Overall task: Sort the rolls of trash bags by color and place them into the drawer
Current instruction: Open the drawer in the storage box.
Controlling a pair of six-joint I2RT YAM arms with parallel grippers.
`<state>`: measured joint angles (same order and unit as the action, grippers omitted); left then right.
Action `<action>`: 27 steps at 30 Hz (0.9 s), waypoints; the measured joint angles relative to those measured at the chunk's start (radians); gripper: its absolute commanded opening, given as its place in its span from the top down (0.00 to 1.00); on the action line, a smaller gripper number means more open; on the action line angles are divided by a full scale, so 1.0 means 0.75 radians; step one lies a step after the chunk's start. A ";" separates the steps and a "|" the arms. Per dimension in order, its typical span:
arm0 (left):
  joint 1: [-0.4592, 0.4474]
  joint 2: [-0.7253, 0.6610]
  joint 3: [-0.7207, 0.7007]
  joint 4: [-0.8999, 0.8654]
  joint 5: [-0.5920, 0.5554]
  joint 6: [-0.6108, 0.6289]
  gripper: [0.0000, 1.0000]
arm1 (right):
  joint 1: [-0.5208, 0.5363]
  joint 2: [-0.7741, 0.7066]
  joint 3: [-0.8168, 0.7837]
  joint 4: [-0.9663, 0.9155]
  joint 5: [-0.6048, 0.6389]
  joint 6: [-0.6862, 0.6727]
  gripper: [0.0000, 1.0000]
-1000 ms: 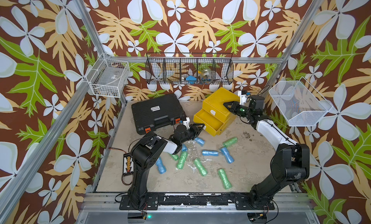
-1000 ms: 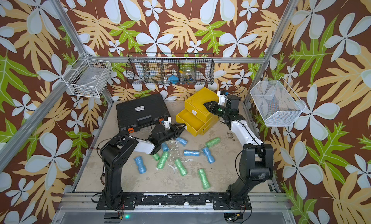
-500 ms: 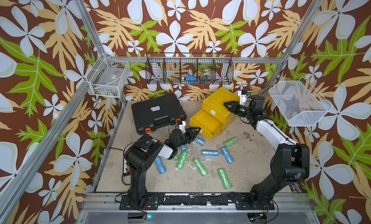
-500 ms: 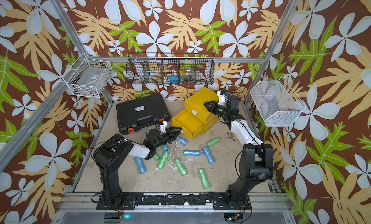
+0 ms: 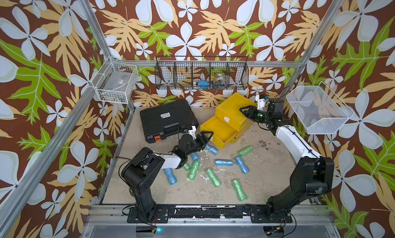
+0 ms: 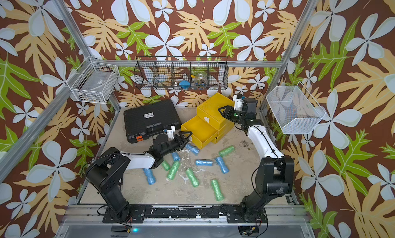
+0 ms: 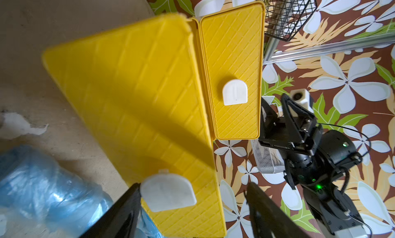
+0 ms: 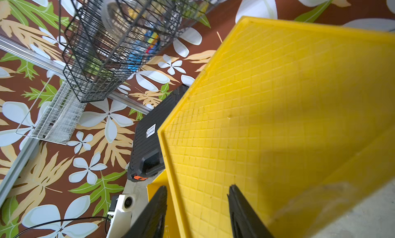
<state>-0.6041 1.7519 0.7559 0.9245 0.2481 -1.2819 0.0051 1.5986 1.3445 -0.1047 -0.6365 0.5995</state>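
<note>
Rolls of trash bags: all loose on the table (image 5: 269, 179), blue and green mixed, from the leftmost blue roll (image 5: 171, 176) across to the front green roll (image 5: 239, 190). None is in the drawer yet.

My left tool (image 5: 208, 136): jaws apart, holding nothing, just beside the white handle (image 7: 167, 192) of the pulled-out drawer (image 5: 220, 130). Risk: one finger sits very close to that handle. A careless swing away could hook it and drag the drawer, or shove it shut. The near blue roll (image 5: 211, 149) lies right at the drawer front and could be knocked or wedged under it.

Mid-table, blue and green rolls lie close together. A wide grasp there could take both colours at once.

The drawer unit (image 5: 233, 104) stands skewed on the table. My right tool (image 5: 245, 113): jaws apart, astride the unit's top edge. The wrist view is too close to say whether a finger touches the plastic. If one does, lifting off could tip or slide the unit.
</note>
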 measured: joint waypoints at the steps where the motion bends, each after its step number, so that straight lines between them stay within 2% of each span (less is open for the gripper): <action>1: 0.000 -0.001 0.007 -0.035 -0.004 0.010 0.20 | 0.000 -0.021 0.000 -0.010 0.011 -0.004 0.43; 6: 0.001 0.057 0.037 -0.120 0.000 0.041 0.19 | 0.000 -0.105 -0.011 -0.044 0.030 -0.028 0.39; 17: 0.001 0.148 0.069 -0.060 0.065 0.038 0.18 | 0.000 -0.137 -0.074 -0.108 0.074 -0.072 0.39; 21: 0.001 0.095 0.060 -0.090 0.062 0.044 0.12 | 0.000 -0.138 -0.076 -0.118 0.083 -0.076 0.36; 23: 0.001 0.045 0.045 -0.122 0.037 0.061 0.00 | 0.000 -0.143 -0.071 -0.132 0.092 -0.082 0.34; 27: 0.001 -0.007 0.025 -0.203 -0.011 0.078 0.00 | 0.000 -0.159 -0.068 -0.141 0.113 -0.093 0.31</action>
<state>-0.6033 1.7466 0.7750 0.7719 0.2401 -1.2236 0.0051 1.4796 1.2934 -0.2108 -0.5518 0.5301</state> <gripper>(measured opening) 0.999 0.679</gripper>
